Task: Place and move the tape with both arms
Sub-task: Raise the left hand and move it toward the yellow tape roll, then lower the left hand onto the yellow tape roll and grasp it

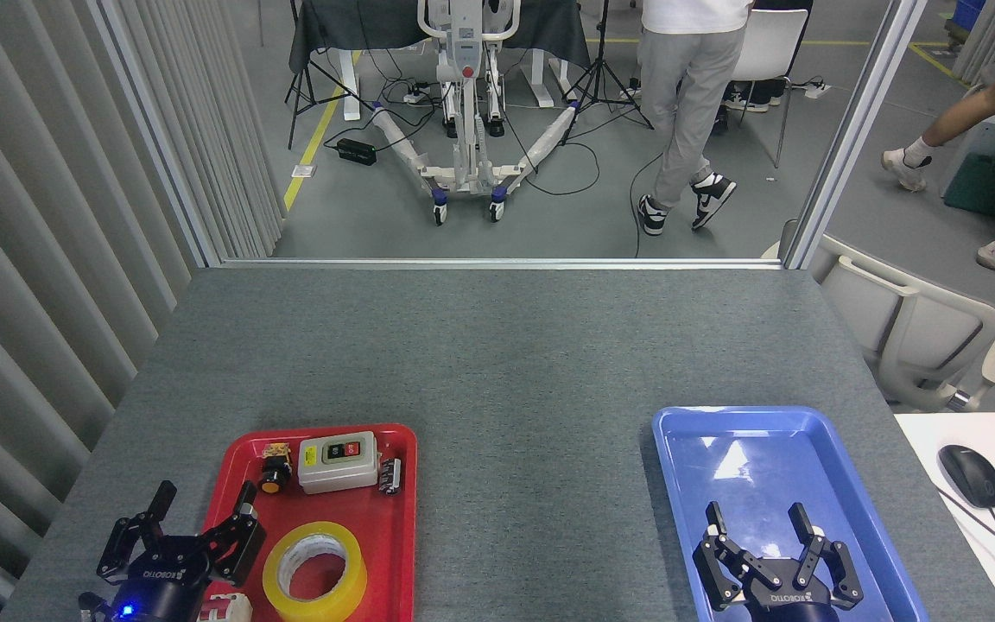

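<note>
Glossy plastic tape [314, 571] — matt felt table [497, 363]

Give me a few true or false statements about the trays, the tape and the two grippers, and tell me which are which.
1. The tape lies flat in the red tray. True.
2. The blue tray holds a switch box. False: nothing lies in it; the right gripper hovers over it.
3. The left gripper is open. True.
4. The left gripper grips the tape. False: it is beside the roll, holding nothing.
</note>
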Motion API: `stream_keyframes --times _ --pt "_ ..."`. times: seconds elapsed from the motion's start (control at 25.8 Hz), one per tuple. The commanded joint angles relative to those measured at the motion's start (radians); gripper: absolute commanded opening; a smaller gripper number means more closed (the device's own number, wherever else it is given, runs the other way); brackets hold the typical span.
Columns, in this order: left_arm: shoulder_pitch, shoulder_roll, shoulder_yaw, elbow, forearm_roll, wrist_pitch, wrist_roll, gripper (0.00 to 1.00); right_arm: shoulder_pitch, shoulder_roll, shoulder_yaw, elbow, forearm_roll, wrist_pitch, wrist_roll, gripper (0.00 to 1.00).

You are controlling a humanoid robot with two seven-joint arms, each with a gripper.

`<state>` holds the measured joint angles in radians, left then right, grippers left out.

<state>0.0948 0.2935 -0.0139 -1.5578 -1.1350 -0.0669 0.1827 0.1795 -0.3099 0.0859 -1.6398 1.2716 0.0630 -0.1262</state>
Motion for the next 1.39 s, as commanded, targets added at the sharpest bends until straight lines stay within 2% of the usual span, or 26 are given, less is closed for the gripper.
stream_keyframes --times 0.0,0.58,0.77,0.89,1.05,1.24,1.35 --pt "0.000 -0.001 0.008 0.002 0.006 0.004 0.000 1.00 0.000 0.000 0.000 0.000 0.000 0.000 0.000 1.00" --pt "-0.001 0.001 0.005 -0.018 0.015 0.045 -0.003 1.00 0.000 0.002 0.000 0.000 0.000 0.000 0.002 1.00" --pt "-0.023 0.029 0.000 -0.021 0.024 0.015 -0.008 1.00 0.000 0.005 0.000 0.000 0.002 0.000 0.000 1.00" --pt "-0.047 0.067 -0.001 -0.018 0.109 -0.022 -0.032 1.00 -0.002 0.003 0.000 0.002 0.002 0.000 0.003 1.00" --pt "-0.096 0.142 -0.035 -0.016 0.276 -0.022 -0.167 1.00 -0.002 0.003 0.000 0.002 0.002 0.000 0.003 1.00" --pt "-0.216 0.282 -0.173 -0.018 0.314 -0.041 -0.408 1.00 -0.002 0.008 0.000 0.000 0.015 0.003 0.003 1.00" --pt "-0.280 0.340 -0.202 -0.013 0.359 -0.126 -0.618 1.00 -0.002 0.008 0.000 0.000 0.017 0.003 0.003 1.00"
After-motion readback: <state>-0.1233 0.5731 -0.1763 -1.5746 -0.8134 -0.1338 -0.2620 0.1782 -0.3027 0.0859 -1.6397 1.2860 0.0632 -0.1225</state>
